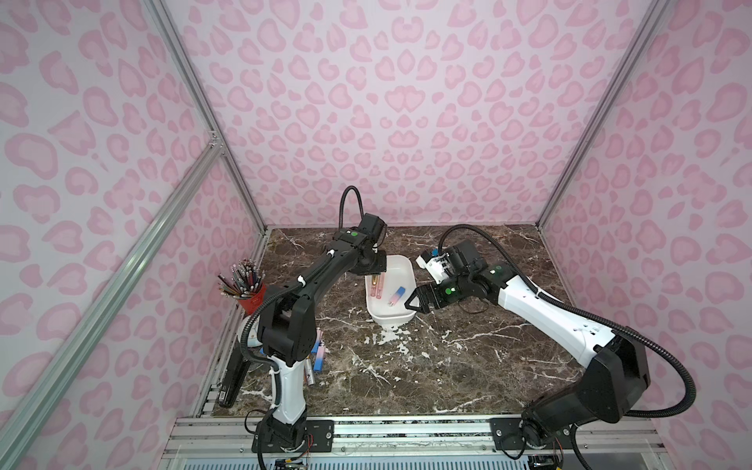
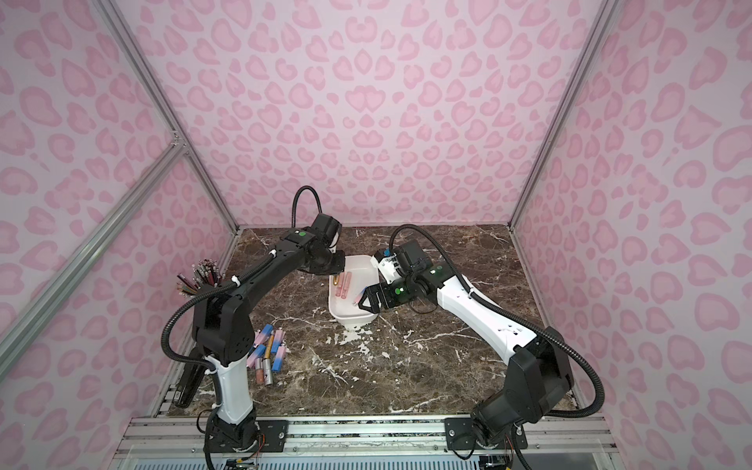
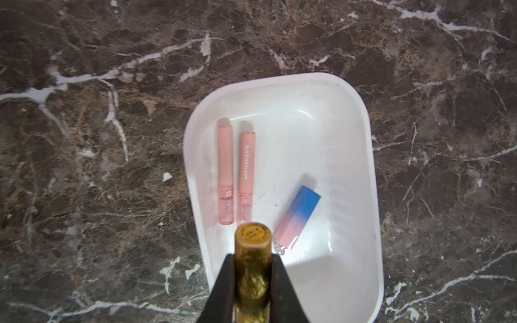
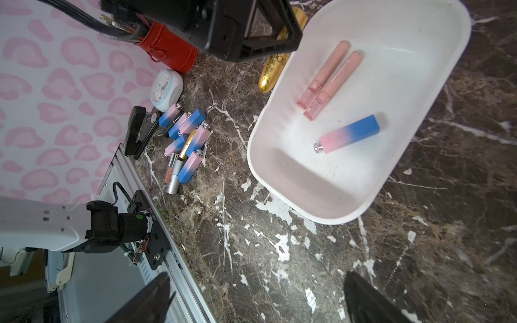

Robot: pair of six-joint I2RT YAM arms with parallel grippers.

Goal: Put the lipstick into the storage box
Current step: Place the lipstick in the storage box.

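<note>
Right wrist view shows a heap of spare lipsticks at the near left of the marble tabletop, close to the left arm's base. Beside the heap along the left edge lies a black stapler, then a small white clock and, farther back, a red pencil cup.

Toward the middle, the right end effector sits just beside the near right corner of the white storage box. Its jaws are spread wide with nothing between them.

Inside the box lie a blue-and-pink tube and, beyond it on the left, two pale pink tubes side by side.

Over the far left part of the box, the left end effector is clamped tight on the gold lipstick. The tube points down by the box's left wall, and I cannot tell whether it touches the box.
</note>
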